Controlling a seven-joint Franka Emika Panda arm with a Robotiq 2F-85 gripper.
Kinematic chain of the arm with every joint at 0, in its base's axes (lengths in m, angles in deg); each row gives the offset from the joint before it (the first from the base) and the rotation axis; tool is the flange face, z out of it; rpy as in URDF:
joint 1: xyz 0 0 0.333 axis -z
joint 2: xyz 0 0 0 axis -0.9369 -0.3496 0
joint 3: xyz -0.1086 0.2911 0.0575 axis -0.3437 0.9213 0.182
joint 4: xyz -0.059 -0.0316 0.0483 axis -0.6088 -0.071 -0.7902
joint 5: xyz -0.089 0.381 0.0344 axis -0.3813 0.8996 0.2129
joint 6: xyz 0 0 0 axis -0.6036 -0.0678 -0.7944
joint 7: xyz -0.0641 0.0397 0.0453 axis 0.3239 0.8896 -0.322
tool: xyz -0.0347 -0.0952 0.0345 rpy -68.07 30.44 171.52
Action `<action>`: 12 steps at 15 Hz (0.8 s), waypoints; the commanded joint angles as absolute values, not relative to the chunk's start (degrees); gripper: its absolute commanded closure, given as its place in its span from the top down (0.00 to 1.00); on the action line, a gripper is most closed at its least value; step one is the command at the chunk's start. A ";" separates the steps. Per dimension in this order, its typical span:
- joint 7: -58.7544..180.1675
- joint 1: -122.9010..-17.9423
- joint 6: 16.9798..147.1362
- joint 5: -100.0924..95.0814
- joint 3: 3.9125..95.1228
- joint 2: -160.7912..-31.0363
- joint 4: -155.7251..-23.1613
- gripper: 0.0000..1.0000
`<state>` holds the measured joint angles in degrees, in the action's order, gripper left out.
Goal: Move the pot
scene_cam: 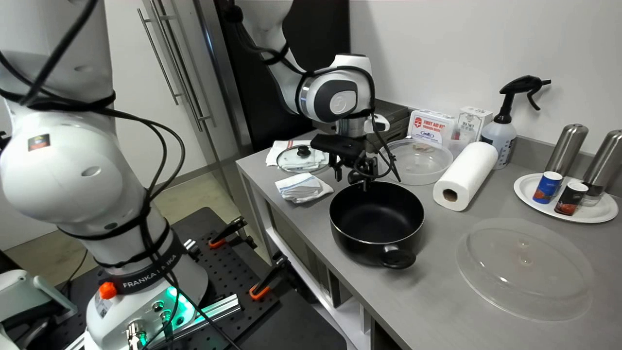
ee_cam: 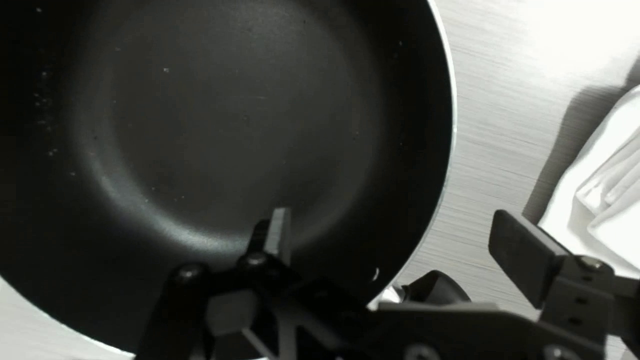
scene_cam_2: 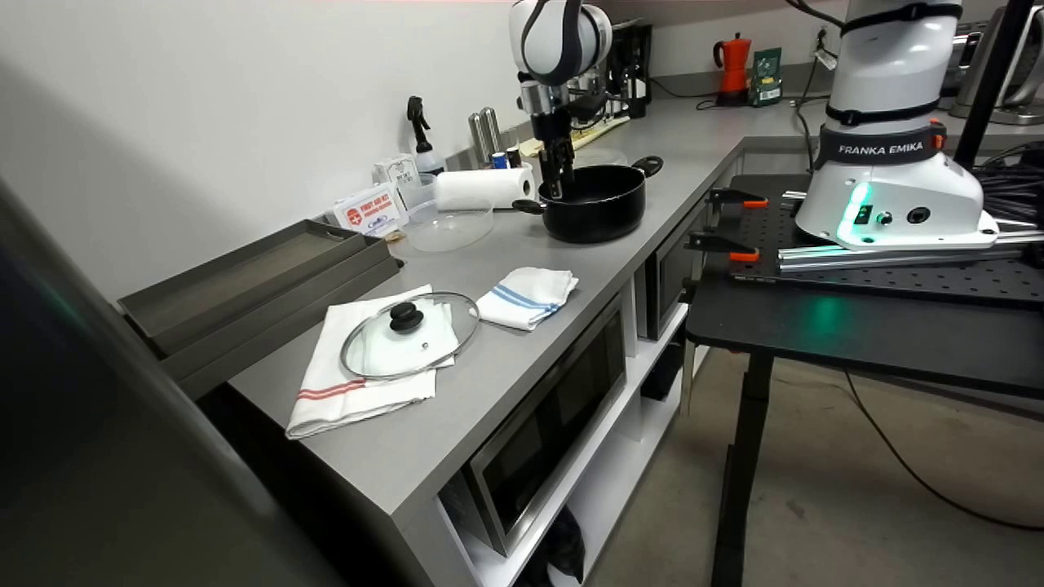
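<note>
One wide black pot (scene_cam: 376, 223) stands upright on the grey countertop (scene_cam: 437, 287); we find it right of centre in an exterior view, a loop handle (scene_cam: 398, 257) at its lower right. The gripper (ee_cam: 394, 222) is spread wide and grasps nothing. In the wrist view we see one finger (ee_cam: 280, 232) over the pot's dark inside, at lower centre, and its mate over the countertop at lower right, with the rim passing between them. Whether either touches the pot, we cannot tell.

In an exterior view we have a glass lid (scene_cam_2: 408, 346) left of centre, lying on a red-striped towel (scene_cam_2: 359, 399), with a folded blue-striped towel (scene_cam_2: 530, 297) just beside it. At the upper right of that frame stands a red moka pot (scene_cam_2: 734, 65).

In an exterior view, a clear plastic bowl (scene_cam: 415, 167), a paper towel roll (scene_cam: 465, 176) on its side, a first aid box (scene_cam: 430, 127) and a spray bottle (scene_cam: 499, 131) gather right of upper centre. At the right we make out a white plate (scene_cam: 593, 214) bearing two small canisters (scene_cam: 547, 187), and at lower right a clear domed cover (scene_cam: 525, 282).
</note>
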<state>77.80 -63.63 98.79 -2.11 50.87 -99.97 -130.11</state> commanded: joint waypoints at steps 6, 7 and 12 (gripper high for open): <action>78.67 -61.82 100.42 0.50 52.87 -103.62 -129.32 1.00; 78.75 -61.66 100.61 0.61 53.00 -103.72 -129.47 1.00; 79.03 -61.06 101.55 0.99 53.86 -104.05 -130.19 0.75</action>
